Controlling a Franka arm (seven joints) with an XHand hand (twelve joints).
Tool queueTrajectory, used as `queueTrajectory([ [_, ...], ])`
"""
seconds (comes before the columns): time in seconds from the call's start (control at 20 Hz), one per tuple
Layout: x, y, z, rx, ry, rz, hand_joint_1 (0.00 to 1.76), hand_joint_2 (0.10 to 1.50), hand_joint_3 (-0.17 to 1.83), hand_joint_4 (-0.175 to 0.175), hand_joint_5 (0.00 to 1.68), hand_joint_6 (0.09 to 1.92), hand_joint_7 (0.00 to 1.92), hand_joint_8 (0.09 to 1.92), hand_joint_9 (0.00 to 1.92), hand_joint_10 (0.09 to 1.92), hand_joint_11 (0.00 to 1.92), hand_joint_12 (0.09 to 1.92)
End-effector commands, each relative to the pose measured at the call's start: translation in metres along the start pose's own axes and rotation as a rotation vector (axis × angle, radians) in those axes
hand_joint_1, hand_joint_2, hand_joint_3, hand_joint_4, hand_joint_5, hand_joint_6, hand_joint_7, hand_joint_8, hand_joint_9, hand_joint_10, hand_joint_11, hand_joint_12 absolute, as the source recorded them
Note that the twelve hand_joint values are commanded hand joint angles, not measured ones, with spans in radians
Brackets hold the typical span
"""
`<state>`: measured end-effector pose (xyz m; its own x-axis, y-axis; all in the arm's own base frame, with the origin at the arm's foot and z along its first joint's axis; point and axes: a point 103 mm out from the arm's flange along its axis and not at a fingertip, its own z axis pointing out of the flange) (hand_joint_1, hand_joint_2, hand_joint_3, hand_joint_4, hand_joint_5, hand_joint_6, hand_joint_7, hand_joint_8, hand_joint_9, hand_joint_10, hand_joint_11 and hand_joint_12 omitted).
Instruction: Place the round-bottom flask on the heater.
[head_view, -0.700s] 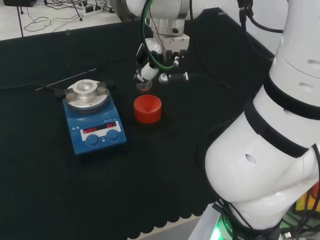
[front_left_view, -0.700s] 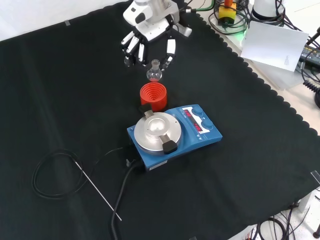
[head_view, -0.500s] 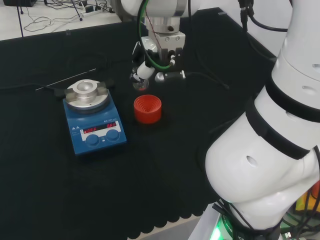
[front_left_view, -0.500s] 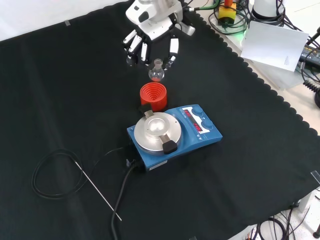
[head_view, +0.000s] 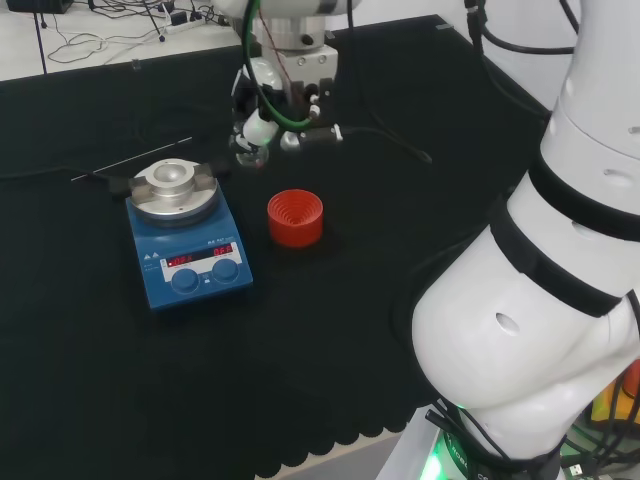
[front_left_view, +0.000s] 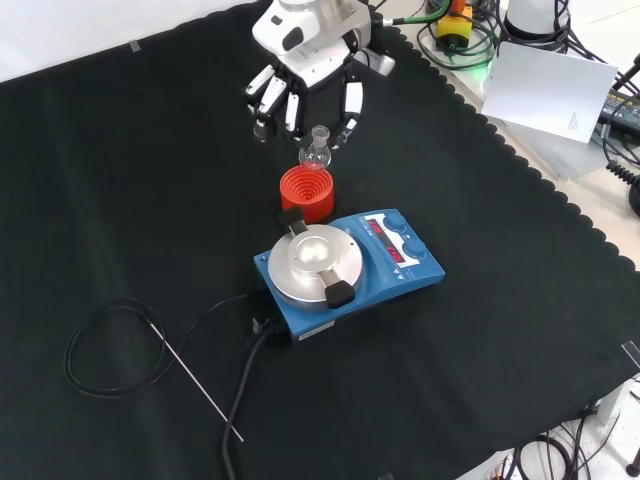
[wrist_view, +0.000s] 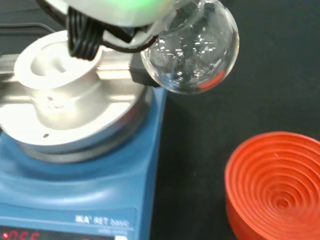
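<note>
The black and white hand (front_left_view: 305, 85) hangs above the black cloth (front_left_view: 120, 200) with its fingers (front_left_view: 352, 100) pointing down and curled in around the neck of 1 clear round-bottom flask (front_left_view: 318, 150), which it grasps and carries in the air. In the front view the flask hangs upright just below the fingertips, its round bulb directly above and slightly behind the 1 red ribbed stand (front_left_view: 305, 192), with a gap between them. In the head view the hand (head_view: 275, 95) holds the flask (head_view: 248, 152) above the cloth, to the right of and behind the heater, and to the upper left of the red stand (head_view: 295, 217).

In the wrist view the flask's glass bulb (wrist_view: 192, 50) looks clear, with a small red glint low on its side. It is off to the side of the heater's silver plate (wrist_view: 65, 100), not over its centre, and the red stand (wrist_view: 275, 187) sits on the cloth just beside the heater.

There is 1 heater (front_left_view: 345, 270): a blue box with a round silver plate that has a bowl-shaped hollow in the middle, 2 blue knobs and 2 red displays on its front. The stand touches or nearly touches the heater's back edge in the front view.

1 black cable (front_left_view: 110, 345) lies coiled on the cloth to the left of the heater in the front view, and 1 thin metal rod (front_left_view: 195, 380) lies beside it.
</note>
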<state>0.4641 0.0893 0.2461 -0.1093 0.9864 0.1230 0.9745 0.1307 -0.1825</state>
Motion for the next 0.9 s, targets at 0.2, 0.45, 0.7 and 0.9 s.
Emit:
queueTrajectory([
  [0.2,0.065,0.044,-0.001,0.05,-0.033,-0.096,1.1,0.65,0.78,0.175,1.16,0.94,0.34,0.7,0.61,0.65,0.18,1.4],
  [0.45,0.09,0.06,0.002,0.08,-0.032,-0.131,1.1,0.65,0.79,0.175,1.16,0.94,0.34,0.7,0.61,0.65,0.18,1.4],
  [0.7,0.105,0.071,0.008,0.1,-0.042,-0.156,1.1,0.64,0.79,0.175,1.16,0.94,0.34,0.7,0.61,0.65,0.18,1.4],
  [0.9,0.11,0.077,0.015,0.115,-0.048,-0.165,1.1,0.64,0.79,0.175,1.16,0.94,0.34,0.7,0.61,0.65,0.18,1.4],
])
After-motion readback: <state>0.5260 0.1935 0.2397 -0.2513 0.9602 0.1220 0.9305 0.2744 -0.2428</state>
